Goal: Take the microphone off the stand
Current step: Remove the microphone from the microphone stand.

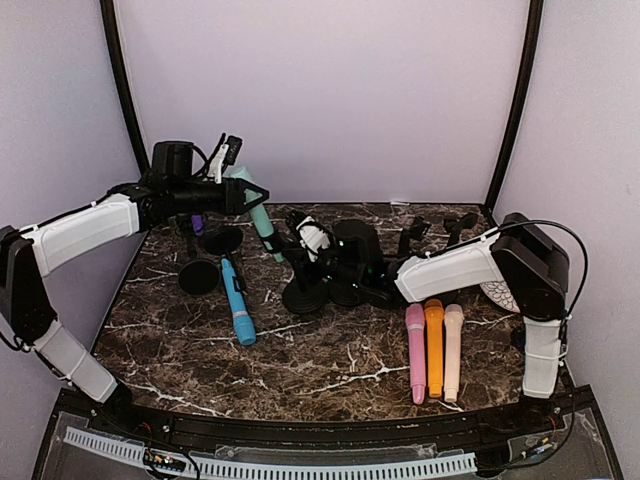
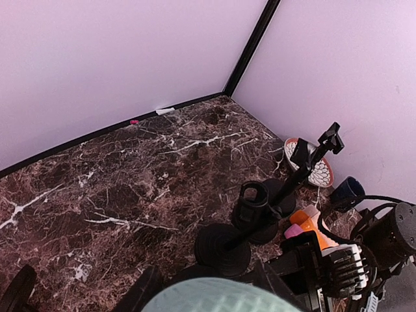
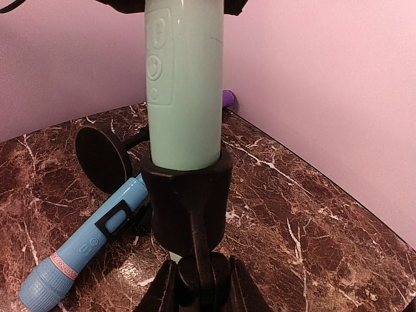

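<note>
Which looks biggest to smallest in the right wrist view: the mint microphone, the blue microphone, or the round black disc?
1. mint microphone, clearly largest, though it sits nearest the camera, which inflates it.
2. blue microphone, lying on the table.
3. round black disc, smallest, standing farther back.

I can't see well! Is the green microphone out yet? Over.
Left tool shut on green microphone. Right tool shut on stand. Microphone seated in stand, not out.
</note>
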### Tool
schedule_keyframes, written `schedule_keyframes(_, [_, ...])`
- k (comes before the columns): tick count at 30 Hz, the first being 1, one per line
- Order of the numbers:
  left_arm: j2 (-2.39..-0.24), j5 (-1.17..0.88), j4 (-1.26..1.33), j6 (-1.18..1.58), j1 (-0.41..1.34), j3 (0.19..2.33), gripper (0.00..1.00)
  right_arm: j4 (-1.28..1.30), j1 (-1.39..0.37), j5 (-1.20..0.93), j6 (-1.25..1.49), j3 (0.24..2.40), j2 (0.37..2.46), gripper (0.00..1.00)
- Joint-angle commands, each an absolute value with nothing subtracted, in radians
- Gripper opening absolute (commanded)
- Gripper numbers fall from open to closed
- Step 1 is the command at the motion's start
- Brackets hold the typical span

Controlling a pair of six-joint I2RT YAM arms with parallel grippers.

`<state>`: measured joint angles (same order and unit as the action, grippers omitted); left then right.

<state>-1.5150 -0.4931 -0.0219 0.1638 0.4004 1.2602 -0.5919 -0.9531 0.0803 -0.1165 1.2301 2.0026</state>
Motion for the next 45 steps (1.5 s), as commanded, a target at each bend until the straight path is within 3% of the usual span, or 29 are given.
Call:
schedule_keyframes(1, [-1.470,-0.411,0.051,0.184,0.312,1.298,0.00,-0.482,-0.916,0.230,-0.124,1.185,1.994,0.00])
schedule_keyframes(12, [-1.391,-0.639,0.142,-0.020,0.342,1.227,0.00,-0.468,-0.916,0.229,-0.109,1.194,2.003,0.00])
schedule_keyframes(20, [-1.370,-0.591,0.030,-0.237,0.482,1.236,0.00,-0.429,-0.916,0.232,-0.096,1.232,2.027,0.00])
schedule_keyframes(29, [-1.347,-0.452,0.026,-0.190,0.468,1.254,0.00,-0.414,-0.916,0.227,-0.089,1.236,2.033,0.00])
schedule_keyframes(37, [-1.358,-0.500,0.086,0.047,0.326,1.273,0.00,-0.410,-0.916,0.231,-0.091,1.229,2.028,0.00])
schedule_keyframes(45, [-1.363,-0.519,0.104,0.051,0.310,1.260,0.00,-0.409,-0.916,0.232,-0.092,1.230,2.031,0.00])
